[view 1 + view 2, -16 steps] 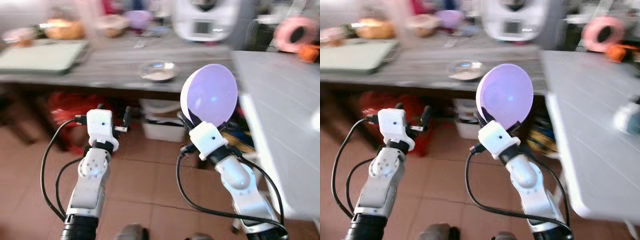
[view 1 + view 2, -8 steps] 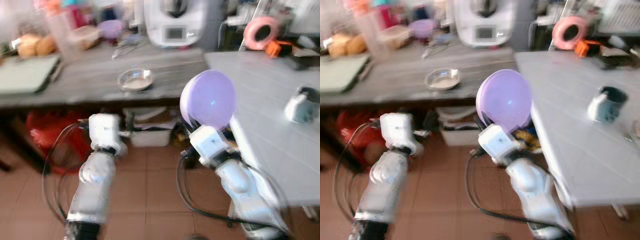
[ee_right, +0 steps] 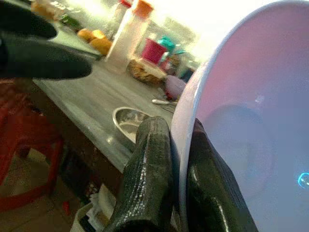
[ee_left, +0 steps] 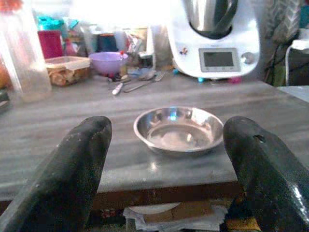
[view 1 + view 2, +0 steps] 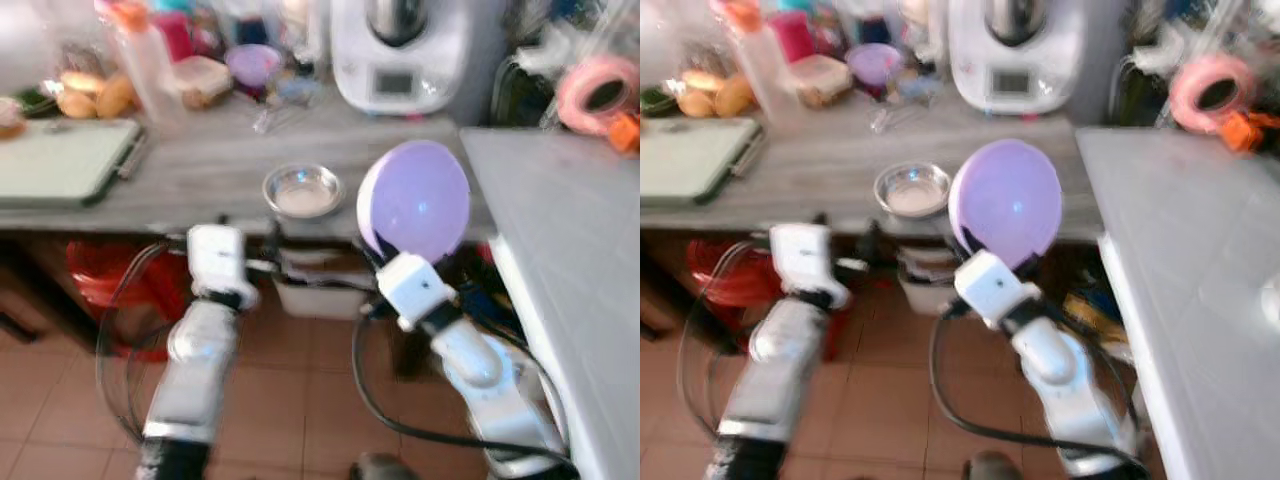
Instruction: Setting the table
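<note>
Your right gripper (image 3: 176, 193) is clamped on the purple plate's (image 5: 415, 200) rim, holding it upright for carrying, while your left gripper (image 4: 164, 159), fingers spread apart, points at the steel bowl (image 4: 177, 129) just ahead on the counter (image 5: 200, 180).

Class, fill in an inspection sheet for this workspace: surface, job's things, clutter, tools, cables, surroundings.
Surface: grey wooden counter; white table to the right.
Job's things: lilac plate held upright; steel bowl near the counter's front edge.
Clutter: green board, bottle, food container, purple bowl, white appliance.
Tools: right tool shut on the plate rim; left tool open, facing the steel bowl.
Cables: black loops beside both arms.
Surroundings: tiled floor, red stool and white bin under the counter.
</note>
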Available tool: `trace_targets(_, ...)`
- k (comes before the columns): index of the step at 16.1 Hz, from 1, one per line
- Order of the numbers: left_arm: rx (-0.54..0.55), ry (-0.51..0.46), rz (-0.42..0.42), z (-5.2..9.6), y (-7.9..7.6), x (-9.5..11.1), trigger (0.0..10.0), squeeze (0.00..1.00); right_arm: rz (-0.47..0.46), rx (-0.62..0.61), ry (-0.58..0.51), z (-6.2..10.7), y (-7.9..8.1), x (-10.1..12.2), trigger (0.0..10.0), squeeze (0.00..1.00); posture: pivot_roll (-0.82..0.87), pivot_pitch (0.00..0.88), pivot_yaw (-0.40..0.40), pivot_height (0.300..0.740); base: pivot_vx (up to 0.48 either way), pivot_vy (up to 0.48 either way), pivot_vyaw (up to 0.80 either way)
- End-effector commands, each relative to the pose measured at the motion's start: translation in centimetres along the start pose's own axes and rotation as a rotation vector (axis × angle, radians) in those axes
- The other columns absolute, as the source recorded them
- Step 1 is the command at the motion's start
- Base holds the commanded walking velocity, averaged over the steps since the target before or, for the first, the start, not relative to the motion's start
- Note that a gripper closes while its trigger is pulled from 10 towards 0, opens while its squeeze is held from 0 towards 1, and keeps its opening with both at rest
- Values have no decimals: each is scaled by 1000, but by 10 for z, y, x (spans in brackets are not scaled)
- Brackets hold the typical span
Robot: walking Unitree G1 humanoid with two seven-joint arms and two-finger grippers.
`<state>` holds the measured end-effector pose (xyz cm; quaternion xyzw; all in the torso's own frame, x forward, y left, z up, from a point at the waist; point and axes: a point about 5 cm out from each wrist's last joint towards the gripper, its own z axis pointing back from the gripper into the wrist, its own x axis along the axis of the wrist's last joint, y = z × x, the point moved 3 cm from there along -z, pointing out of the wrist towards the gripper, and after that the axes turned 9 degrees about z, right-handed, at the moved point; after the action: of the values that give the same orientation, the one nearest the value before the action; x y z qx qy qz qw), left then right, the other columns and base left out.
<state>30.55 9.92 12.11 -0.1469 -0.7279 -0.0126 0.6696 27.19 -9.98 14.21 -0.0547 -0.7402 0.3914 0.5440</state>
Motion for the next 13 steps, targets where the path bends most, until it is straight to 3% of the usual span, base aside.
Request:
trace_targets(1, 37, -7, -22, 2, 13, 3, 10000, 0, -11, -10, -45, -5, -2, 10, 10000, 0, -71, 0, 50, 740, 461, 0, 0)
trace_targets(9, 36, -5, -14, 0, 11, 3, 10000, 0, 10, -20, -47, -9, -5, 10, 10000, 0, -73, 0, 46, 740, 455, 0, 100)
trace_targets(13, 53, -3, -35, 5, 17, 3, 10000, 0, -4, 71, -81, -13, -1, 10, 10000, 0, -68, 0, 48, 740, 0, 0, 0)
